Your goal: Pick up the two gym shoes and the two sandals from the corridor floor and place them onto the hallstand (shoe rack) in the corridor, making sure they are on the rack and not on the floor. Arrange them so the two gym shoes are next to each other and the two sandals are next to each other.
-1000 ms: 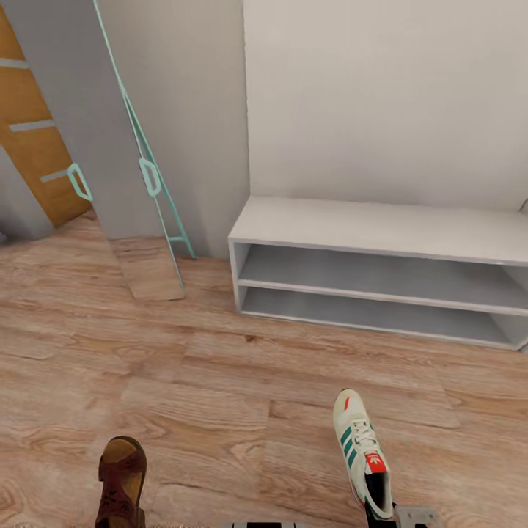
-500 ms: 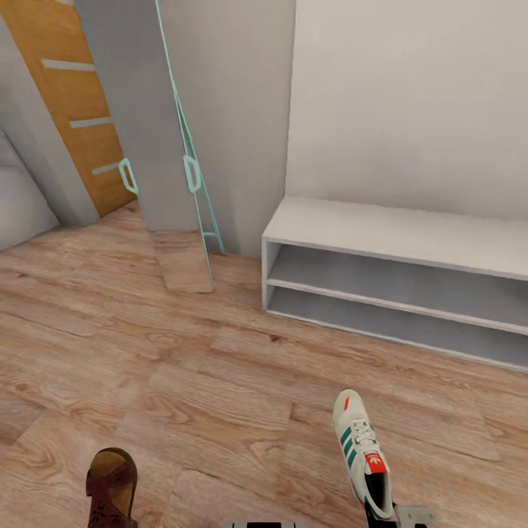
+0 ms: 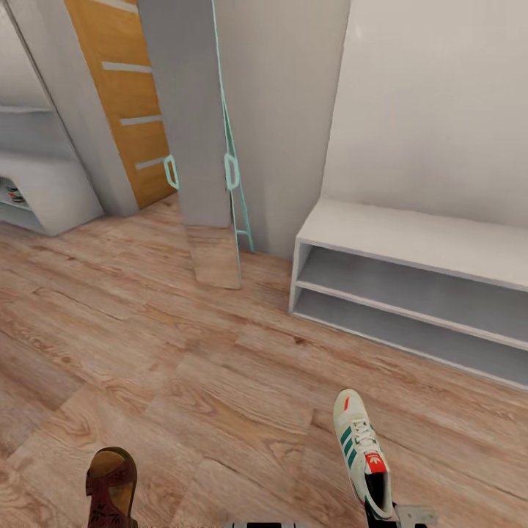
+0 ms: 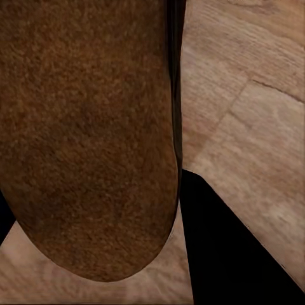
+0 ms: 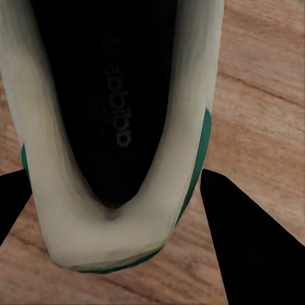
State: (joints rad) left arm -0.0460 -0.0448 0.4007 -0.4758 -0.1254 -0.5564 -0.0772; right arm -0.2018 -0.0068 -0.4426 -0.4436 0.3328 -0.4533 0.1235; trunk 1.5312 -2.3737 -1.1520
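Corridor floor [image 3: 183, 381], bare white two-shelf unit [image 3: 411, 293] far right; sandal [image 3: 111, 488] clamped in left hand [image 4: 181, 210], gym shoe [image 3: 363, 451] in right hand [image 5: 114, 210]; other gym shoe already racked.

Sandal [image 3: 111, 490] cut off at the head view's bottom edge, gym shoe [image 3: 363, 453] heel hiding the gripper behind it, empty shelf unit running off the right edge, other gym shoe on the far left grey shelf unit [image 3: 29, 198] tiny
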